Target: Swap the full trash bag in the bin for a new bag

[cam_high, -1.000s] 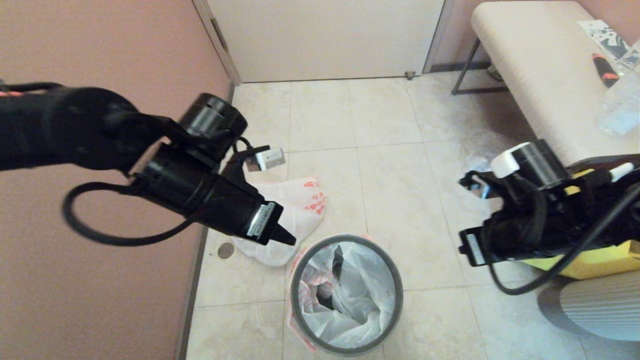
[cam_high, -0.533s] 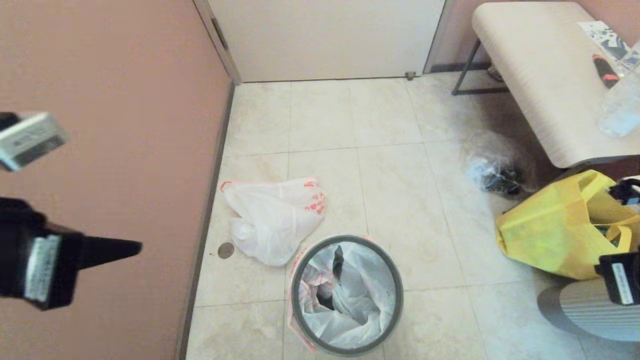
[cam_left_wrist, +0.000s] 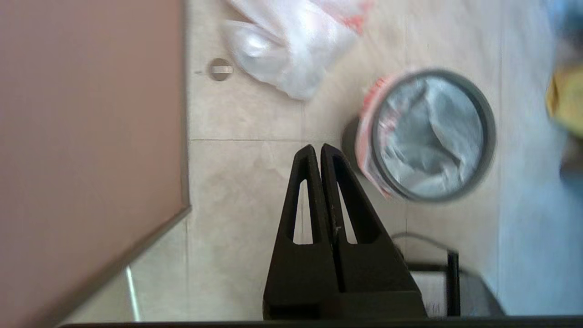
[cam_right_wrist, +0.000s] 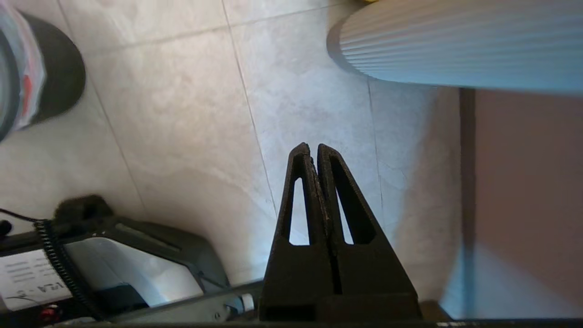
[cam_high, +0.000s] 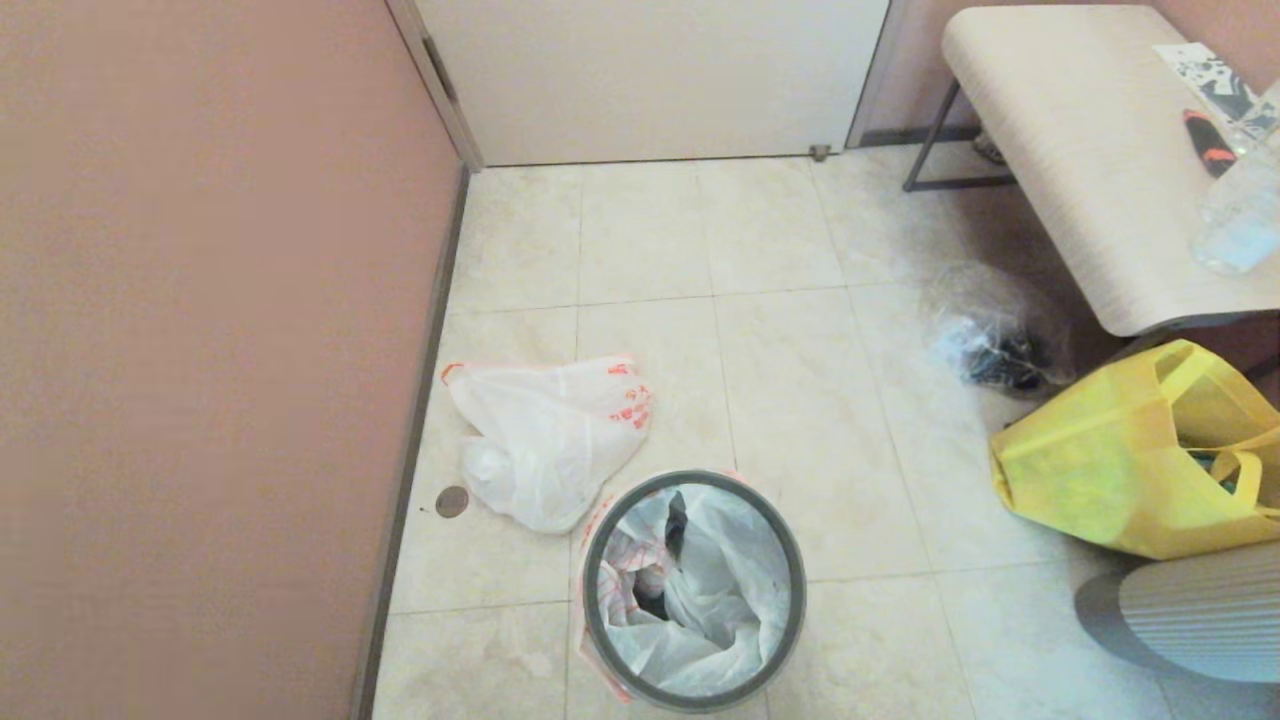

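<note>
The bin (cam_high: 797, 600) stands on the tile floor near the bottom centre of the head view, with its grey hoop on top. The new bag (cam_high: 700, 600) lines it, its orange-red edge folded over the rim. Just beyond the bin, towards the wall, the full trash bag (cam_high: 548, 440) lies lumpy on the floor. Neither arm shows in the head view. My left gripper (cam_left_wrist: 317, 148) is shut and empty above bare tile, short of the bin (cam_left_wrist: 489, 132) and the full trash bag (cam_left_wrist: 291, 50). My right gripper (cam_right_wrist: 309, 146) is shut and empty over the floor, far from the bin (cam_right_wrist: 63, 68).
A pink wall (cam_high: 200, 350) runs along the left, with a floor drain (cam_high: 452, 501) beside it. On the right are a yellow tote (cam_high: 1110, 470), a clear bag of dark items (cam_high: 990, 345), a bench (cam_high: 1080, 150) and a ribbed grey object (cam_high: 1200, 610).
Both arms have drawn back out of the head view, the left one leftward and the right one rightward. The bags and the bin have not moved.
</note>
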Robot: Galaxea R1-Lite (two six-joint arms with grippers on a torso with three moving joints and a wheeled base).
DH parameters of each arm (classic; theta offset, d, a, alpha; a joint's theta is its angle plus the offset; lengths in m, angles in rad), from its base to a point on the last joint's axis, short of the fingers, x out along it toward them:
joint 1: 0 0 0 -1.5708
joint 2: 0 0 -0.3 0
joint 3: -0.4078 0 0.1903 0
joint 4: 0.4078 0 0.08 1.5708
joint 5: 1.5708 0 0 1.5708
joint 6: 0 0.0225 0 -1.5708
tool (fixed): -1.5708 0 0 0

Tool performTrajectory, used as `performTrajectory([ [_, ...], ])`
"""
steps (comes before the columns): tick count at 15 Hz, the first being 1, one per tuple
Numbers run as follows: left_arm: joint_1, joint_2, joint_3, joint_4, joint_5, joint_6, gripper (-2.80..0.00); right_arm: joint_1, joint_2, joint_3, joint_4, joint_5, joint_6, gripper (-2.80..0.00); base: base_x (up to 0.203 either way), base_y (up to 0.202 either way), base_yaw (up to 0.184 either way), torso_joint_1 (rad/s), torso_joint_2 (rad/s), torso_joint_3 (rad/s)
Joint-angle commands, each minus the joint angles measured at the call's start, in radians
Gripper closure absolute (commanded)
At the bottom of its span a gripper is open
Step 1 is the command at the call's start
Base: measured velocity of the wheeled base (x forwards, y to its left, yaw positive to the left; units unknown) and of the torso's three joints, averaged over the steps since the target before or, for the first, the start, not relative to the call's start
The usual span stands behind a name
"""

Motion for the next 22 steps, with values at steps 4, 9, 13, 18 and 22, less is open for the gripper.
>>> performTrajectory([
  [4,0.135,-0.231,0.043,0.002,0.061,-0.132,0.0,-0.042,-0.371,-0.061,0.146,0.047,0.114,0.0,0.0,0.0,0.0,0.0,0.0,0.0],
  [9,0.329,-0.26,0.011,0.067,-0.081,-0.124,0.0,-0.102,-0.41,-0.188,0.32,0.079,0.172,0.0,0.0,0.0,0.0,0.0,0.0,0.0],
  [13,0.278,-0.396,0.106,0.078,-0.11,-0.056,0.0,-0.156,-0.532,-0.104,0.273,0.174,0.053,0.0,0.0,0.0,0.0,0.0,0.0,0.0],
  [18,0.267,-0.522,0.371,-0.133,-0.267,0.044,0.0,-0.157,-0.646,0.182,0.056,0.287,-0.001,0.0,0.0,0.0,0.0,0.0,0.0,0.0],
  [22,0.266,-0.522,0.663,-0.566,-0.247,0.15,0.0,-0.157,-0.648,0.435,-0.3,0.313,-0.081,0.0,0.0,0.0,0.0,0.0,0.0,0.0],
])
